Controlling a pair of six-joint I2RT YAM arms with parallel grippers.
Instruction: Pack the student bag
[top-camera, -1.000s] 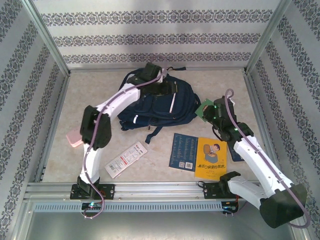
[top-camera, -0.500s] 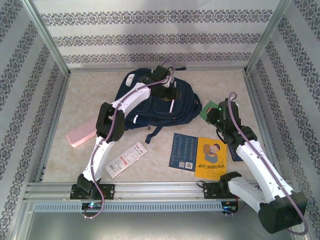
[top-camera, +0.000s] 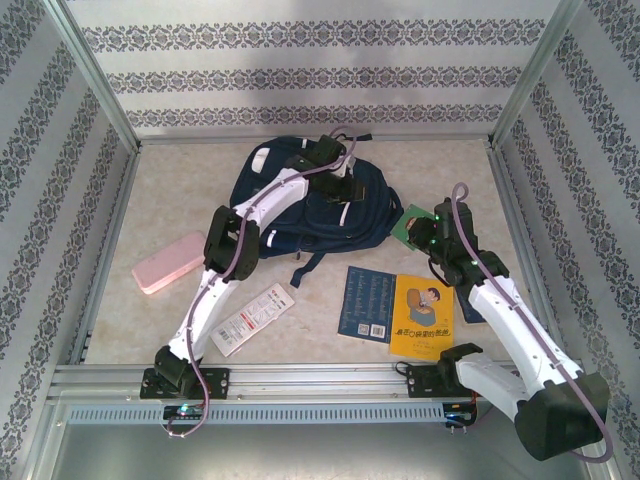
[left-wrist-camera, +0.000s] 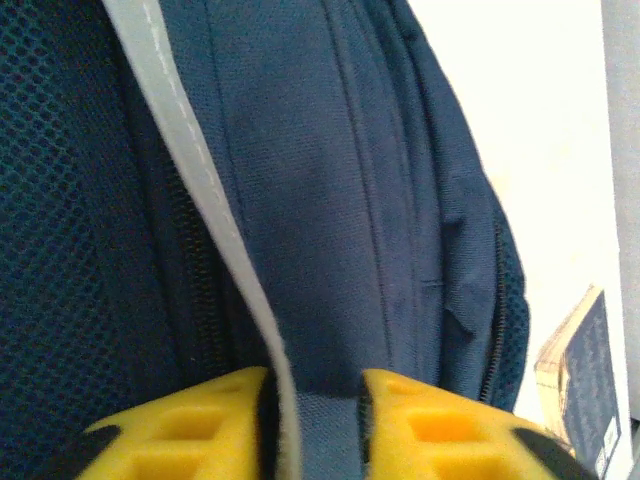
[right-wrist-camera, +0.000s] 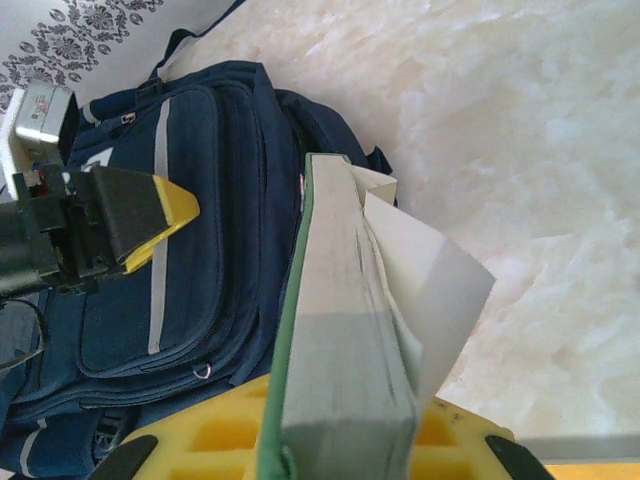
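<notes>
While the student bag (top-camera: 368, 212) lies at the far middle of the table (top-camera: 170, 190), the left gripper (left-wrist-camera: 315, 388) pinches its navy fabric at a white stripe. The right gripper (right-wrist-camera: 340, 435) clamps a green-covered book (right-wrist-camera: 335, 330) just right of the bag.

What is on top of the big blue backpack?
The left hand sits on the student bag, yellow fingers pinching a fold beside a white stripe. The fabric beneath the hand and arm is covered.

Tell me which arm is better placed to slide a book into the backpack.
Right. The right gripper grips a green book beside the student bag; the left gripper is pinching the bag's fabric, likely holding it.
</notes>
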